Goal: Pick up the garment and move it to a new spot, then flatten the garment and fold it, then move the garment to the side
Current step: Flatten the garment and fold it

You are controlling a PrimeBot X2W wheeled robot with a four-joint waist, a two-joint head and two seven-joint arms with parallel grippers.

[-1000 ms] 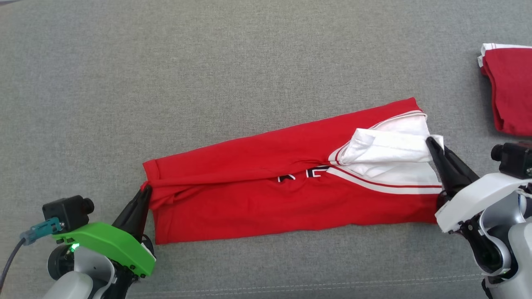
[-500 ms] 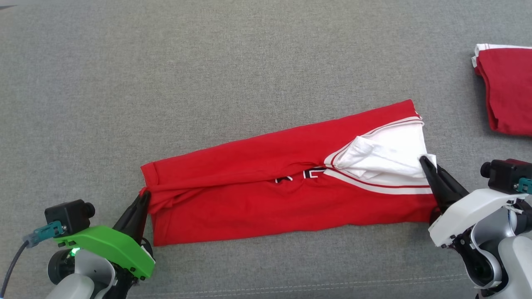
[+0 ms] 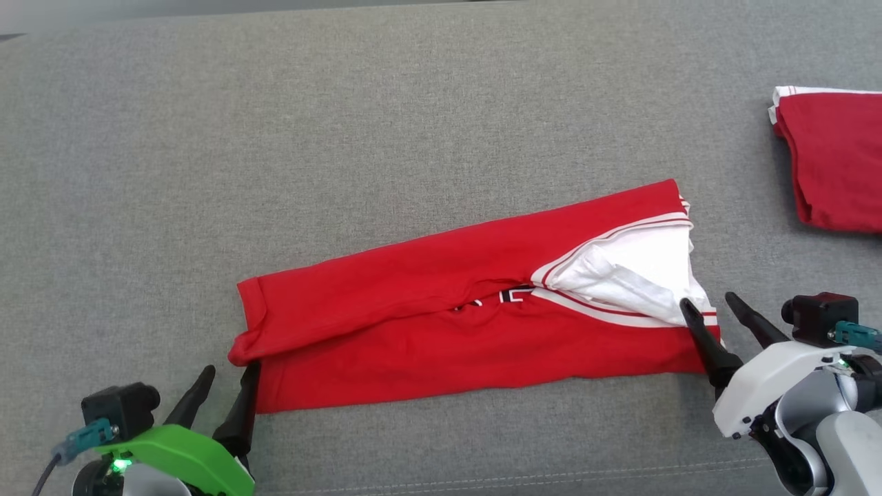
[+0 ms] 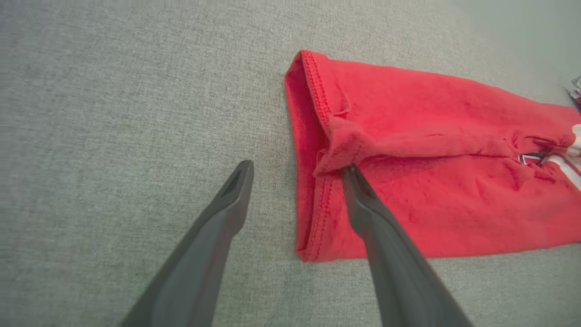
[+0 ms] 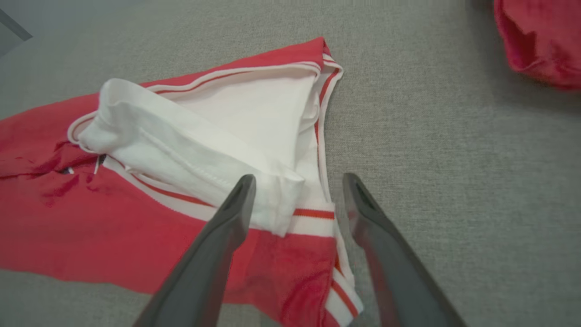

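Observation:
The garment (image 3: 468, 324) is a red shirt with white, red-striped trim, lying folded in a long slanted strip on the grey fabric surface (image 3: 344, 138). My left gripper (image 3: 229, 370) stands open at its left end. In the left wrist view the left gripper (image 4: 297, 168) straddles the hem of the garment (image 4: 431, 181), its right finger (image 4: 363, 213) lying over the red cloth. My right gripper (image 3: 707, 301) is open at the white right end. In the right wrist view the right gripper (image 5: 299, 178) has the white folded sleeve of the garment (image 5: 136, 227) lying loose between its fingers.
A second, darker red folded garment (image 3: 837, 158) lies at the far right, and it appears in the right wrist view as the folded red garment (image 5: 540, 41) at the top right. A stitched seam (image 3: 482, 475) runs along the surface's near edge.
Both grippers have gone from shut on the garment's ends to open, and the cloth they held has dropped flat onto the garment. Both have drawn back slightly toward me.

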